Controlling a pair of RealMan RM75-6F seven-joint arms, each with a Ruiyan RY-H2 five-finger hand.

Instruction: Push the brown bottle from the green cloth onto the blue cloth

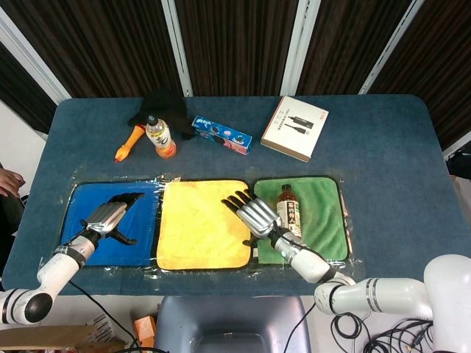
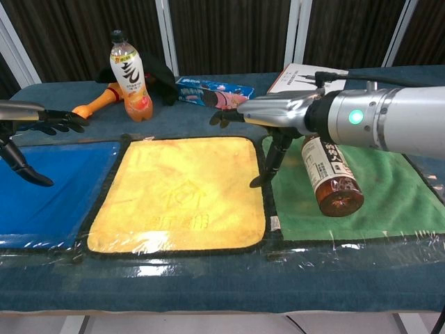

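Note:
The brown bottle (image 1: 290, 209) (image 2: 332, 176) lies on its side on the green cloth (image 1: 325, 213) (image 2: 403, 202), cap pointing away from me. My right hand (image 1: 254, 212) (image 2: 272, 115) hovers open just left of the bottle, over the border between the green cloth and the yellow cloth (image 1: 202, 224) (image 2: 184, 191), fingers spread and holding nothing. My left hand (image 1: 109, 215) (image 2: 28, 118) is open above the blue cloth (image 1: 81, 213) (image 2: 55, 181) at the far left.
Behind the cloths stand an orange drink bottle (image 1: 160, 137) (image 2: 129, 76), a black cloth with an orange toy (image 1: 129, 143), a blue snack box (image 1: 221, 134) (image 2: 208, 92) and a white box (image 1: 295, 127). The three cloths are held down by clear tape along their edges.

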